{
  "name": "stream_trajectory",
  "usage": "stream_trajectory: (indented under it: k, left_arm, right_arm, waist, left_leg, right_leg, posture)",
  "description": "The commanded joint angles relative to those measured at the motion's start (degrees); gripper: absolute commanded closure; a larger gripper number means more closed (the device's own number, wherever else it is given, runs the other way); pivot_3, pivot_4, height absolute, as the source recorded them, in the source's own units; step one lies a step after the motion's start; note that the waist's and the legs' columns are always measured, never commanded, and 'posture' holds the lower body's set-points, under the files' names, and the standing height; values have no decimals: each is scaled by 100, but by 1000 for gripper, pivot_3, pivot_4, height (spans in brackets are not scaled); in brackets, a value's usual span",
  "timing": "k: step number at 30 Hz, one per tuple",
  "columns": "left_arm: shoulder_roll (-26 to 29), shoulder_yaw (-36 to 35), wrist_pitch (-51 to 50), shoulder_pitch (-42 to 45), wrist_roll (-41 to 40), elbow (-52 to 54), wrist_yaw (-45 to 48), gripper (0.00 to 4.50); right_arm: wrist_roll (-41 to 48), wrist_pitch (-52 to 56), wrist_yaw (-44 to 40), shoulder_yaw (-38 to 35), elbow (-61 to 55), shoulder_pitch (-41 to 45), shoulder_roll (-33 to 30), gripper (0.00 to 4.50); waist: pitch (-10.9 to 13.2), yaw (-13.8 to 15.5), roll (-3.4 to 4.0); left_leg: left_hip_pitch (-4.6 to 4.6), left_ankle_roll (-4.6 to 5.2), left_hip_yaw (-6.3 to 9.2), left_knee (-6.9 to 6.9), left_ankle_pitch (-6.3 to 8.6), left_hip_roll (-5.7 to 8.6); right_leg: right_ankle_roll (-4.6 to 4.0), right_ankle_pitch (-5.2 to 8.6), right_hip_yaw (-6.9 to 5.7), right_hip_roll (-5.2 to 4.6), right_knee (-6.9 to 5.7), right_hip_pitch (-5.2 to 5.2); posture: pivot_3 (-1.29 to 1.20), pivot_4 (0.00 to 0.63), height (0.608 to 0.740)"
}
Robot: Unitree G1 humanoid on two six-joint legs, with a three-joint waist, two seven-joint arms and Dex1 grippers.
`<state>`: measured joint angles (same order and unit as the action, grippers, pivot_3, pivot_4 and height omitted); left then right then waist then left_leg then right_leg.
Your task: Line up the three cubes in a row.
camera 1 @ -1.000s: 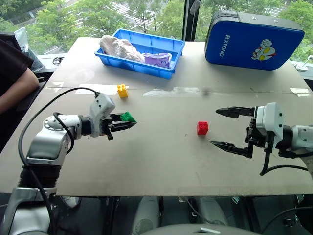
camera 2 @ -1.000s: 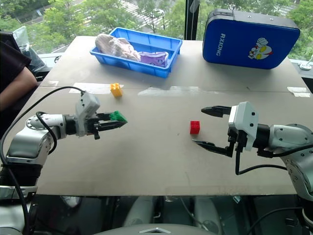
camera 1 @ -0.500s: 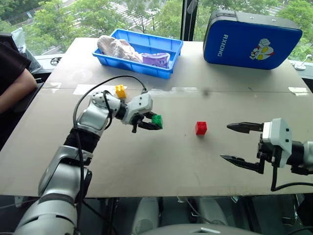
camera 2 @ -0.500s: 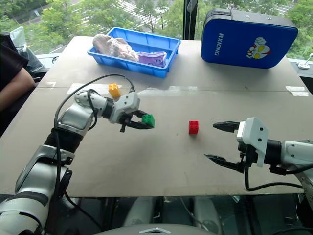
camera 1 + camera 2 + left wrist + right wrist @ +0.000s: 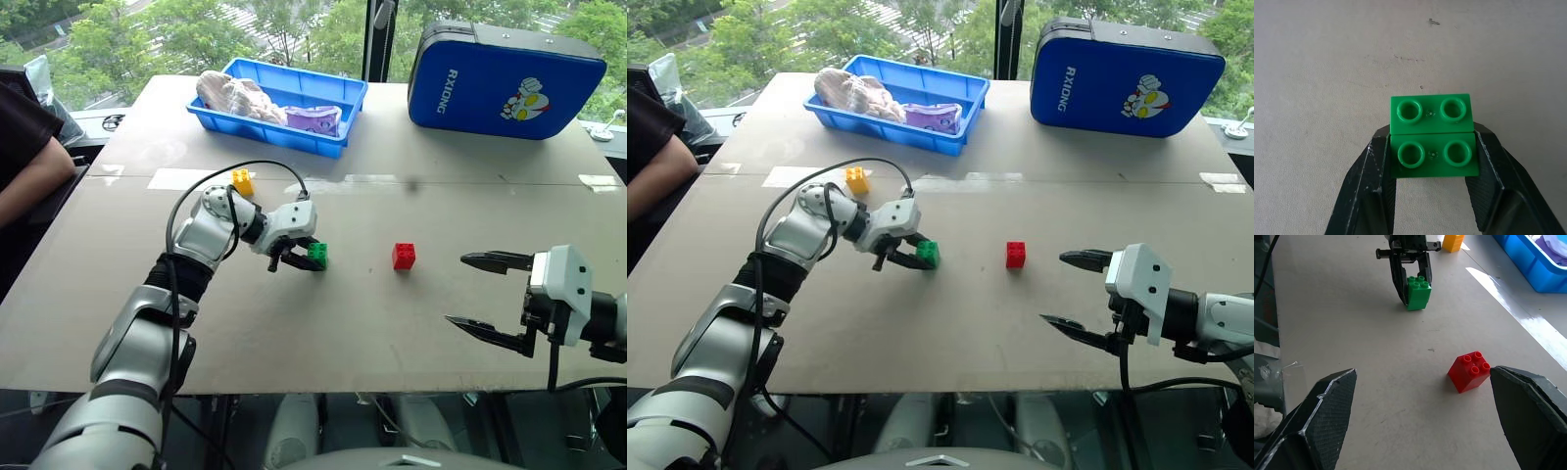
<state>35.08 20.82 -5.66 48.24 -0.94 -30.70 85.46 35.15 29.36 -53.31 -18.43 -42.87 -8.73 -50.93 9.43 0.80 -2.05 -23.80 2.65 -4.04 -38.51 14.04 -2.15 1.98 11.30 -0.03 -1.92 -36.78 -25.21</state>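
One green cube [image 5: 317, 256] is pinched by the left gripper [image 5: 304, 257] at the table [image 5: 294, 343]. Spread wide, the right gripper [image 5: 480, 297] is held apart from the red cube [image 5: 404, 256].

Glossy plastic green cube [image 5: 1432, 141], matt tabletop [image 5: 1327, 73]

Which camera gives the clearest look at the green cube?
The left wrist view: the green cube shows studs up, clamped by the left tool. Head views and the right wrist view show it small, on the table.
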Motion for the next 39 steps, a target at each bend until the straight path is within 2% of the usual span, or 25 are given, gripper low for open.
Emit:
stream_trajectory:
  k: [1,16,20,21,22,23,29,35,37,39]
  left_arm:
    - [-69,-39,61,197,66,-28,10,3180]
    - [-347,-30,55,268,277,-157,-182,3180]
    - [-377,-72,36,241,264,-127,-207,1147]
    - [-370,-87,28,233,255,-102,-196,957]
    - [-365,-123,21,227,243,-81,-232,384]
    - [-327,-165,7,221,227,-48,-245,8]
    - [279,-766,-761,27,-228,473,-177,8]
    - [785,-1756,-2159,-164,-736,796,-915,8]
    - [763,-2211,-2683,-145,-853,778,-1620,8]
    - [611,-2635,-2886,-30,-714,549,-2790,8]
  right_arm:
    - [100,-28,72,-164,-208,-24,-3,0]
    - [95,21,184,-121,-250,-90,-23,0]
    - [88,21,192,-137,-266,-116,-31,0]
    - [87,20,189,-144,-268,-123,-34,0]
    - [84,18,189,-145,-266,-126,-34,0]
    - [83,19,190,-146,-268,-130,-35,0]
    - [73,-16,188,-173,-295,-208,-12,0]
    - [1,-127,192,-11,-211,-145,51,0]
    - [-36,-180,192,72,-149,-81,79,0]
    - [-70,-217,191,165,-85,6,105,0]
  waist:
    - [0,1,0]
    - [-1,3,-1]
    - [-1,1,-1]
    - [-1,1,-1]
    - [-1,1,-1]
    - [-1,0,-1]
    - [-1,-32,0]
    - [-1,-10,0]
    - [-1,6,-1]
    - [-2,5,-1]
  left_leg:
    - [0,0,0,0,0,1]
    - [1,0,1,-2,0,1]
    - [1,0,3,-4,0,1]
    - [1,0,3,-4,0,1]
    - [1,0,3,-4,0,1]
    - [1,0,3,-4,0,1]
    - [2,0,3,-3,0,-4]
    - [4,0,6,-4,0,-9]
    - [3,0,7,-5,0,-9]
    - [2,0,13,-10,0,-8]
  right_leg:
    - [0,0,0,0,0,0]
    - [0,0,0,0,-1,2]
    - [0,1,-1,0,-1,3]
    - [0,0,-1,0,-1,3]
    - [1,-1,-1,0,-1,3]
    - [1,-1,-1,0,-1,3]
    - [2,-1,-1,3,-3,1]
    - [7,1,-3,0,-5,3]
    - [7,2,-5,-1,-5,4]
    - [11,0,-9,-3,-4,6]
  posture:
    - [0,150,740]
    - [0,150,740]
    - [0,150,740]
    - [0,150,740]
    - [0,150,740]
    - [0,150,740]
    - [0,150,740]
    - [0,150,740]
    - [0,150,740]
    - [0,150,740]
